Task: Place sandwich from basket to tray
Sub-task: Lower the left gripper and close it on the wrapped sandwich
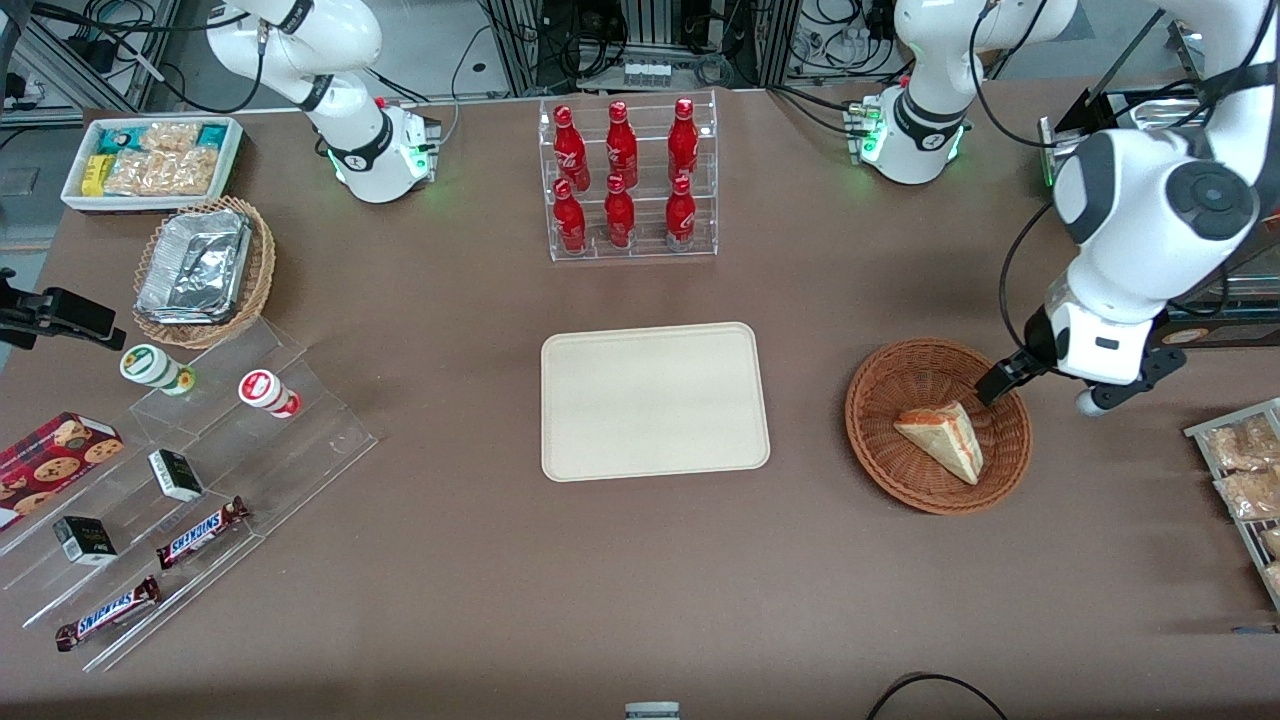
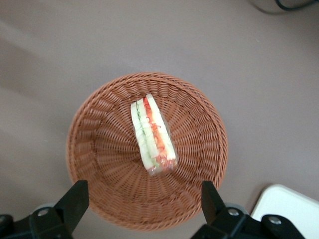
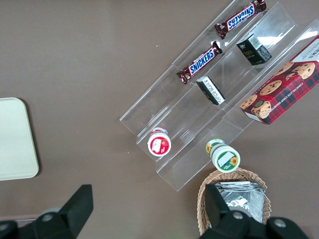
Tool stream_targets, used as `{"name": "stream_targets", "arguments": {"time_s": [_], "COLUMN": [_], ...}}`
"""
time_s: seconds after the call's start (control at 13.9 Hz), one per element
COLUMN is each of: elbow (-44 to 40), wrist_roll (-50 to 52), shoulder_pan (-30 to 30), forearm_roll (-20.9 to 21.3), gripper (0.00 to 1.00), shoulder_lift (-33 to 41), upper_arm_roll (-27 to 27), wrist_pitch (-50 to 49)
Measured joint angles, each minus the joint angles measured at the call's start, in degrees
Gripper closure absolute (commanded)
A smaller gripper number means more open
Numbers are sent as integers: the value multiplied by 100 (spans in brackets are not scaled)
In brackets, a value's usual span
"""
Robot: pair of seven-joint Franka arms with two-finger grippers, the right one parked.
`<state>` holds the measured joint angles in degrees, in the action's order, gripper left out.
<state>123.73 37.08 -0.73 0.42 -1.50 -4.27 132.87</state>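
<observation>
The sandwich [image 1: 942, 438], a white-bread wedge with orange-red and green layers, lies in the round reddish-brown basket [image 1: 870, 440]. My left gripper [image 1: 1000, 385] hovers above the basket's rim on the side toward the working arm's end of the table. In the left wrist view the gripper [image 2: 143, 201] is open, its black fingers [image 2: 75, 199] spread wide over the basket [image 2: 84, 129], and the sandwich [image 2: 152, 135] lies on edge clear of them. Nothing is between the fingers. The cream tray [image 1: 655, 400] sits bare at the table's middle, and its corner [image 2: 284, 209] also shows in the left wrist view.
A clear rack of red bottles [image 1: 628, 180] stands farther from the front camera than the tray. Toward the parked arm's end are a tan wicker basket of foil containers [image 1: 205, 270], a white bin of snacks [image 1: 152, 160] and a clear stepped shelf [image 1: 180, 480]. Snack packets [image 1: 1245, 470] lie near the basket.
</observation>
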Motion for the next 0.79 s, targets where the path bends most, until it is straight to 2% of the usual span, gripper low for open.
{"name": "stream_targets", "arguments": {"time_s": [0.22,0.51,0.58,0.65,0.72,0.79], "elbow": [429,537,541,543,544,544], "wrist_roll": [476,966,1008,1033,1046,1060], "shoulder_pan": [-1,-13,-19,-23,-24,-24], "forearm_roll": [-1,-2,-2,-2,-2,-2], "gripper": [0,0,5,29,62,85], "shoulder_lift": [-409,-1061,-1171,-1254,-1317,-1366], "upper_arm_roll": [-38,-155,-181,-192,-194,-194], "wrist_pitch": [936,1755,1847,1905,1940,1960]}}
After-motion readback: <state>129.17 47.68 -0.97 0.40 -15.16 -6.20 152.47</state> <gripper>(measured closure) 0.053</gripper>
